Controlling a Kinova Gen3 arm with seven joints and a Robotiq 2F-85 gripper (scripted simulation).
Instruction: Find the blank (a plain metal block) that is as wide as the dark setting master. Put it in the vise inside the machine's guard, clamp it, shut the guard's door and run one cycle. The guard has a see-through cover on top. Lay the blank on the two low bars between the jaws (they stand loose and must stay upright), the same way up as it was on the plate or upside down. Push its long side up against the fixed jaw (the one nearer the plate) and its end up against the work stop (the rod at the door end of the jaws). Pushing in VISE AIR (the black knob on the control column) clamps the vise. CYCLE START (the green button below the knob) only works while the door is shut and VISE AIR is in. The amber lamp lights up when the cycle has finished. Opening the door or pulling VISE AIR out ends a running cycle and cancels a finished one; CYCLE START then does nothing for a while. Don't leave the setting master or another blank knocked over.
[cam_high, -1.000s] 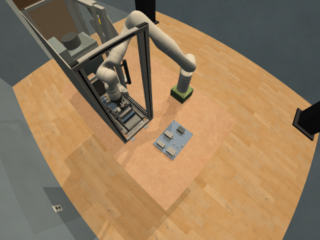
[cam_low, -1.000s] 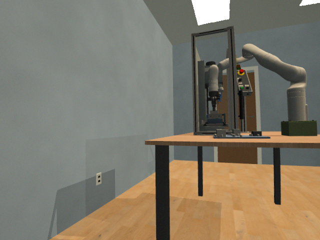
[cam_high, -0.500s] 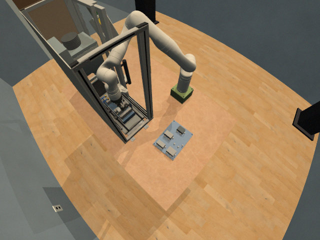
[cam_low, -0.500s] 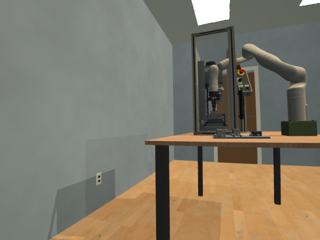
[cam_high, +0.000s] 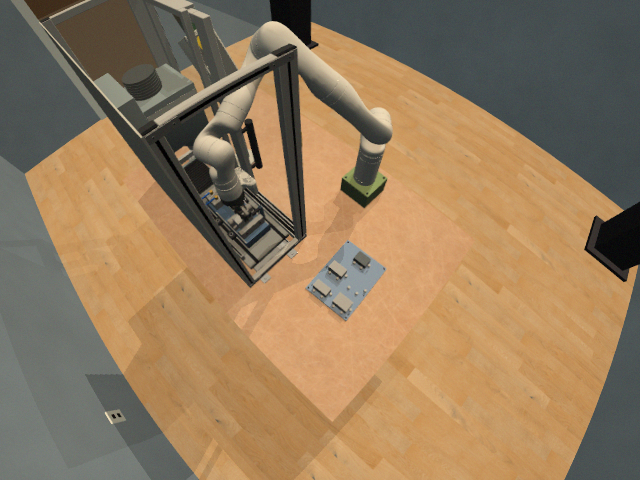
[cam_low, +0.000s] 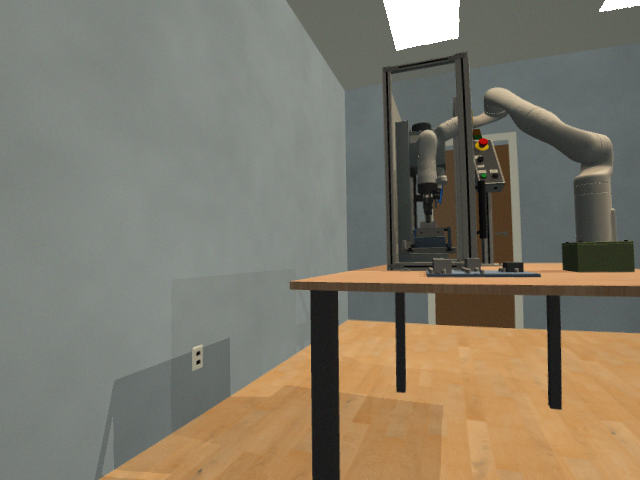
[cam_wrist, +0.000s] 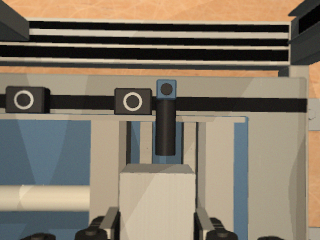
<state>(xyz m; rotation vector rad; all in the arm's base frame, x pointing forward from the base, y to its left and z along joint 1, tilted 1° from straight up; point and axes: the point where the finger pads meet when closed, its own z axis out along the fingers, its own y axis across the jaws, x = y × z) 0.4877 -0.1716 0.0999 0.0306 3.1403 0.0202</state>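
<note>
From the top view, the arm reaches into the guard (cam_high: 293, 139) (cam_low: 464, 155) left of centre, its claw (cam_high: 247, 210) (cam_low: 428, 219) (cam_wrist: 157, 225) low over the vise (cam_high: 256, 229) (cam_low: 430, 241) (cam_wrist: 215, 165); near the middle of the frame, the blue plate (cam_high: 368, 281) (cam_low: 485, 274) carries three pale blocks and the dark setting master (cam_high: 361, 259) (cam_low: 513, 266). The exterior view, right of centre, shows the claw pointing straight down above the jaws, though at this size I can't fairly judge whether the blank is fully down. In the wrist view the claw is part-open, pinching the blank (cam_wrist: 157, 202) by its two sides at bottom centre, the black rod of the work stop (cam_wrist: 165, 127) just beyond its end. To seat it well, I'd keep it level, ease it endways to that rod, then sideways to the fixed jaw, gently, lest the loose bars tip. The blank is a squared, matt, pale grey metal block; the rod is smooth and round, the rails dark-slotted.

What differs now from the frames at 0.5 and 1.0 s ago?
Nothing visibly changed. The arm keeps its pose, and the gripper is shut on the blank over the vise. The plate and the blocks on it stayed put. A very small shift of the blank would be too fine to tell.
</note>
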